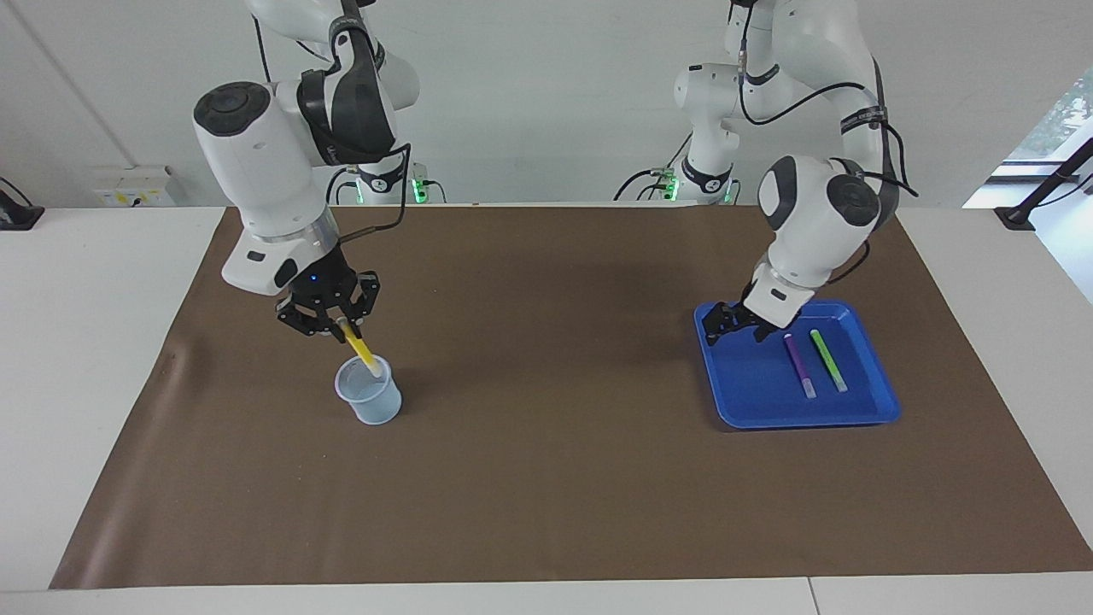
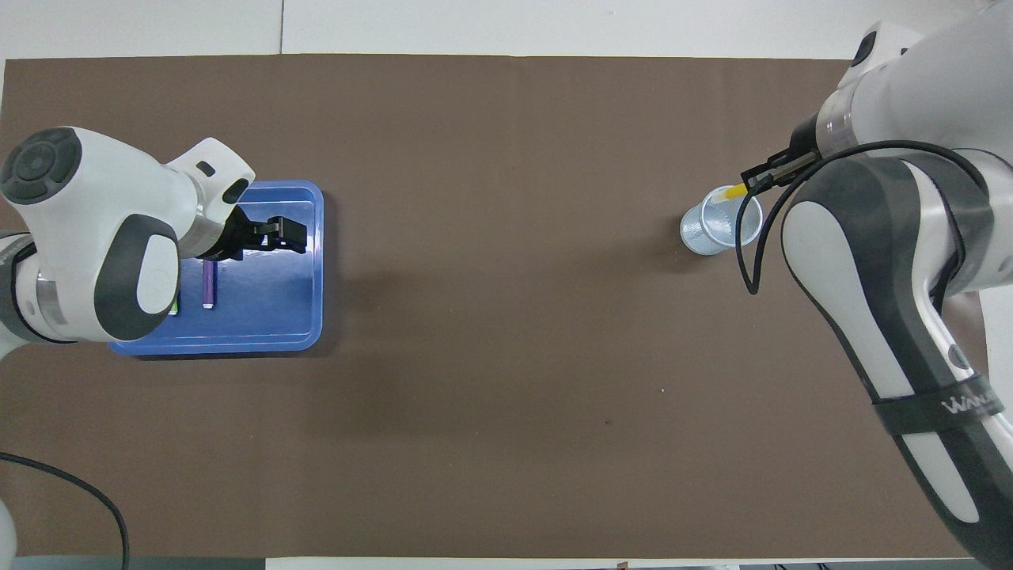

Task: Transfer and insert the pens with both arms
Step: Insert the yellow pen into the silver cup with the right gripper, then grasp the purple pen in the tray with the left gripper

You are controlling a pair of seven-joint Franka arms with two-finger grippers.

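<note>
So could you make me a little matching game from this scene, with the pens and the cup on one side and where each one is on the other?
Things:
1. yellow pen
2. purple pen
3. green pen
4. clear plastic cup

Places:
A. standing on the brown mat toward the right arm's end
B. lying in the blue tray, on the side nearer the tray's middle
C. held slanted by the right gripper, its tip still above the cup
D. lying in the blue tray, on the side nearer the table's end

Pairs: 1-C, 2-B, 3-D, 4-A
</note>
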